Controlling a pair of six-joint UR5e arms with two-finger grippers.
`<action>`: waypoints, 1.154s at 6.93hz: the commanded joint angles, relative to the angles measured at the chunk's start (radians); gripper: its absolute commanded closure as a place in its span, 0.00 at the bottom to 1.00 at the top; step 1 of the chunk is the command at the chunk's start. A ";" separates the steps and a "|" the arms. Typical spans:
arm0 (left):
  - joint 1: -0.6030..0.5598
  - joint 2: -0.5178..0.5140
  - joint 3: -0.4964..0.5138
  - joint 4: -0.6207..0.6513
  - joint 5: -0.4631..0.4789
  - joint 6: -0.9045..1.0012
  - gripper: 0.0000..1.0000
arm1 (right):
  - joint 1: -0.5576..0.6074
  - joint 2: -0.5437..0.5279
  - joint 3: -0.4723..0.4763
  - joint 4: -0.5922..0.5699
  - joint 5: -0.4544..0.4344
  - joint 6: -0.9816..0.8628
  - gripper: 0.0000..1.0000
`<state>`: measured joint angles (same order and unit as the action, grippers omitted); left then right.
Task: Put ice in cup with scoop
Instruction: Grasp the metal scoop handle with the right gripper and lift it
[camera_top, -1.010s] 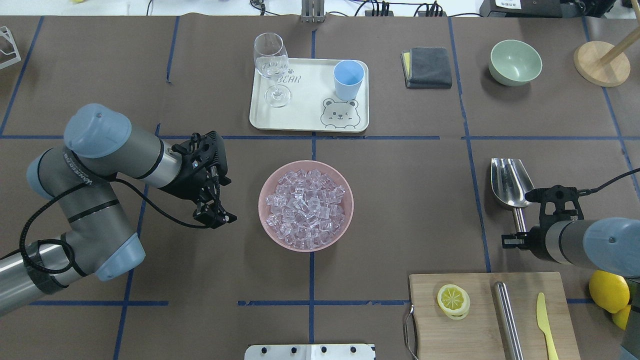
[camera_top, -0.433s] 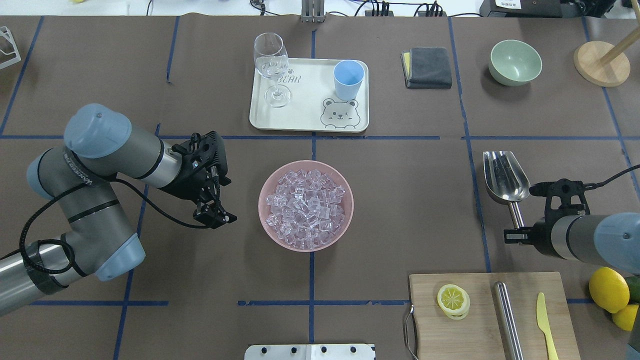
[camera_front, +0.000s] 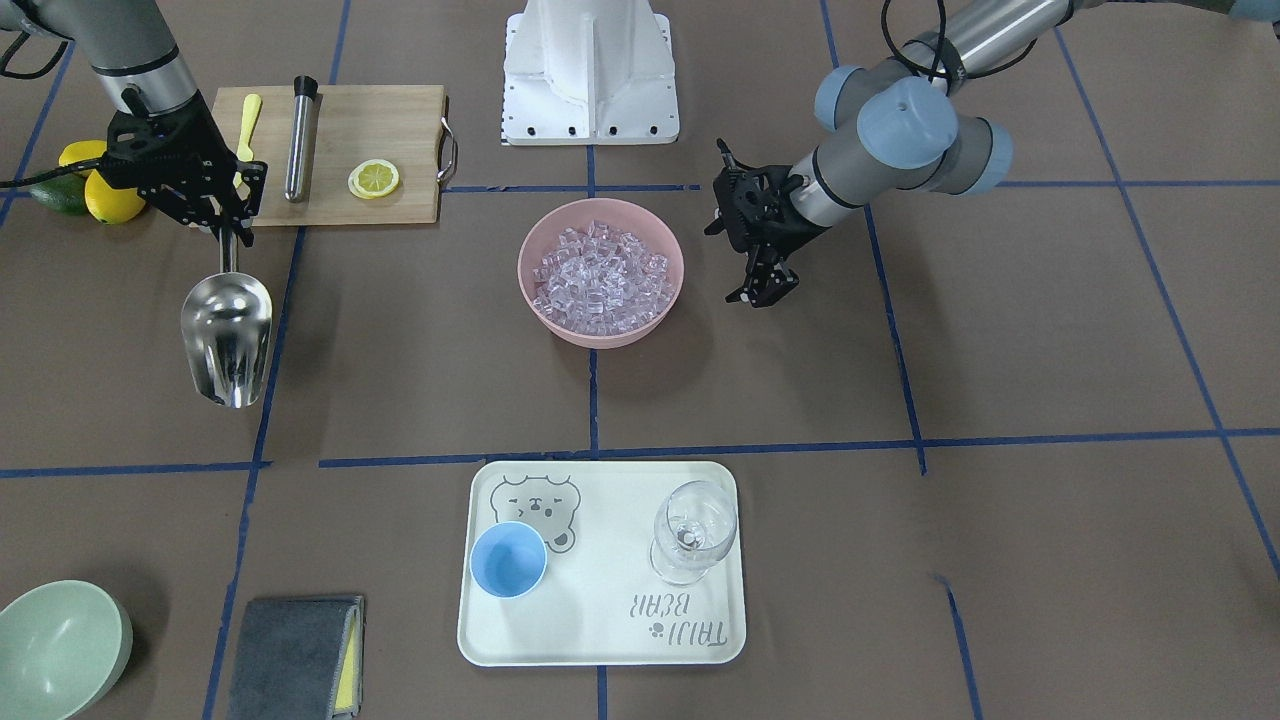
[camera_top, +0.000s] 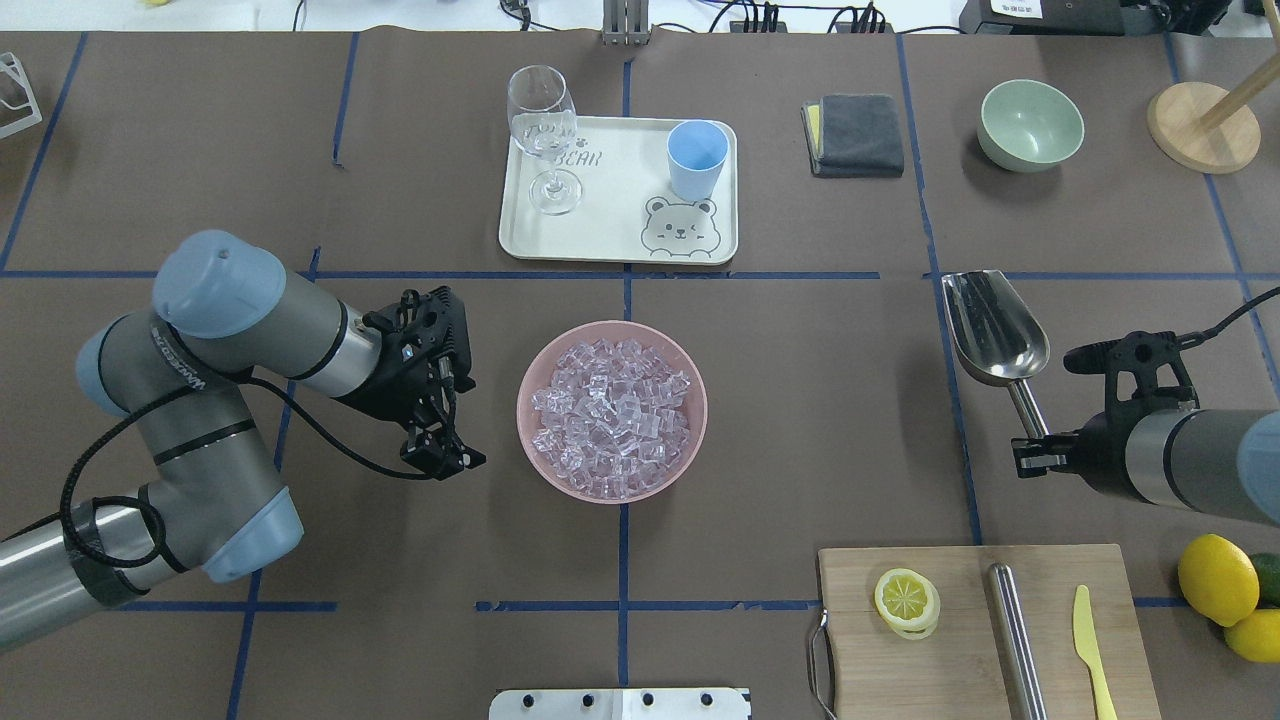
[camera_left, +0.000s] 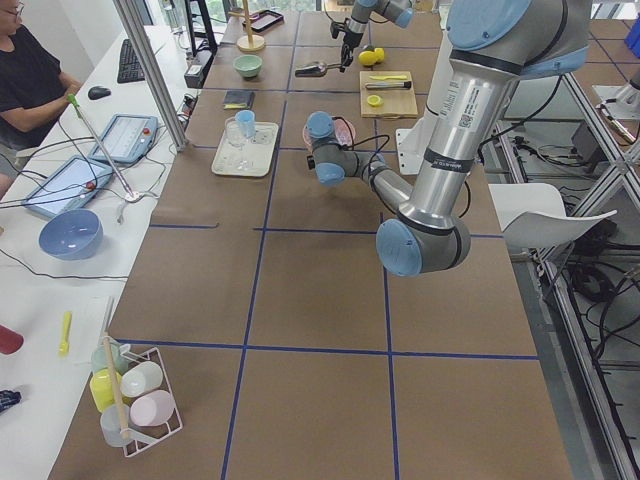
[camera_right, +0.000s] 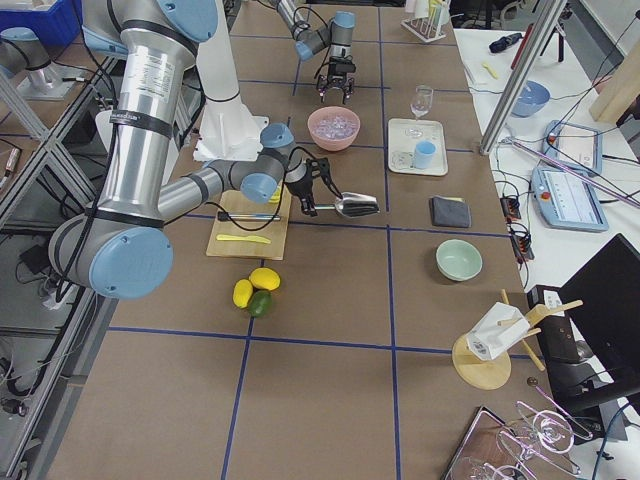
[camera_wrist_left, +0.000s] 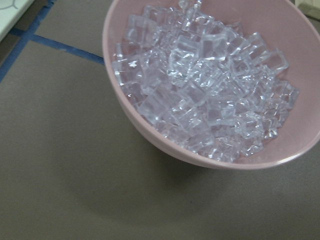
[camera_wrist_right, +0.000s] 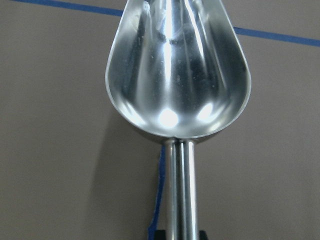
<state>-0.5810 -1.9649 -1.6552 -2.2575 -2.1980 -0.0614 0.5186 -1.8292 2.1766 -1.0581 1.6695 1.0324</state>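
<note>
The ice (camera_top: 612, 415) lies heaped in the pink bowl (camera_top: 527, 440) at mid-table. None of it is in the scoop (camera_top: 995, 325), whose trough shows bare and shiny in my right wrist view. My right gripper (camera_top: 1032, 457) is clenched on the end of the scoop's rod handle. It holds the scoop off the table, trough pointing away from me, well to the right of the bowl. The cup (camera_top: 697, 158) stands upright and empty on the cream tray (camera_top: 610, 235) beyond the bowl (a wine glass (camera_top: 545, 130) shares that tray). My left gripper (camera_top: 440, 455) hangs just beside the bowl's left rim, grasping nothing. Its fingers look parted, though they are small and dark in every view.
</note>
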 joint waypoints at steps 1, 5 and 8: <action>0.042 -0.026 0.035 -0.052 0.056 0.005 0.00 | 0.062 0.004 0.063 -0.006 0.135 -0.078 1.00; 0.046 -0.015 0.087 -0.154 0.055 0.207 0.00 | 0.066 0.227 0.098 -0.261 0.280 -0.303 1.00; 0.026 -0.015 0.087 -0.157 0.053 0.199 0.00 | 0.020 0.705 0.117 -0.899 0.282 -0.427 1.00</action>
<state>-0.5479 -1.9803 -1.5678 -2.4135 -2.1442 0.1390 0.5571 -1.3058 2.2958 -1.7138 1.9553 0.6707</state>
